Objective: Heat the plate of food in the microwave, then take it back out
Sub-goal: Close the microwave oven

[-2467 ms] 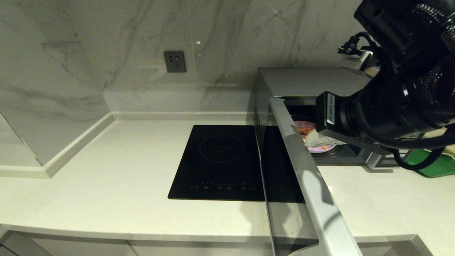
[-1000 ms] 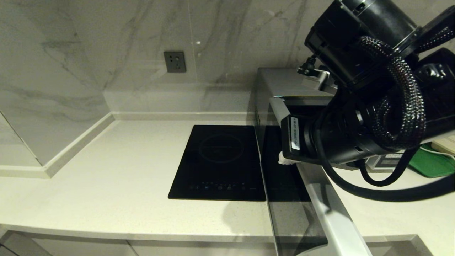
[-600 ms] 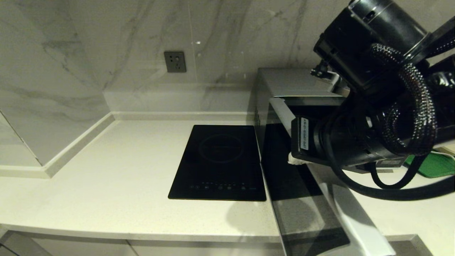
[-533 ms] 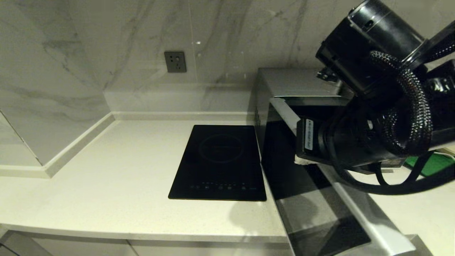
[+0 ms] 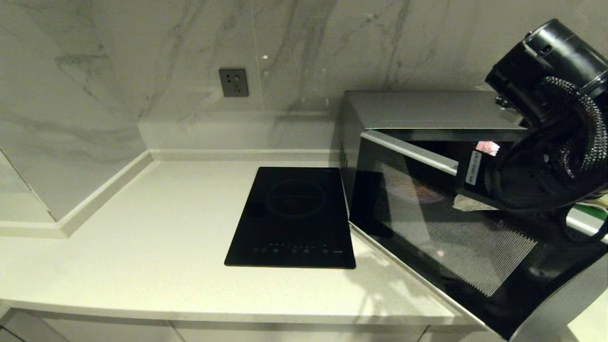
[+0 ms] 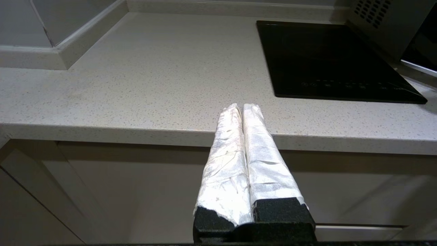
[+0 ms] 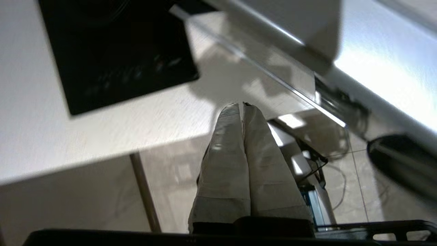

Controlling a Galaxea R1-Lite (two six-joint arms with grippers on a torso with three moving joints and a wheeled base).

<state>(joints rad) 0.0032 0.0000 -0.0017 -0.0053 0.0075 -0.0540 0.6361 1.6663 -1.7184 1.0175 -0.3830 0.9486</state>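
microwave (image 5: 418,142) stood on the worktop (image 5: 142,228) beside the hob (image 5: 292,216), door half-swung across its front, plate of food (image 5: 412,191) seen dimly inside, right gripper (image 7: 243,104) clenched empty against the door, left gripper (image 6: 241,106) clenched above the worktop edge

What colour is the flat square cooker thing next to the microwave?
Glossy black. The flat glass induction hob set in the pale speckled countertop shows best in the head view.

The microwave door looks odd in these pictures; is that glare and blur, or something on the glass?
Head view: the microwave door's dark glass mirrors the room, and the plate of food shows dimly through it. Right wrist view: motion-smeared, a bright glare streak on the door's silver band, the shut right gripper near it. Left wrist view: sharp, evenly lit, left gripper parked by the counter edge.
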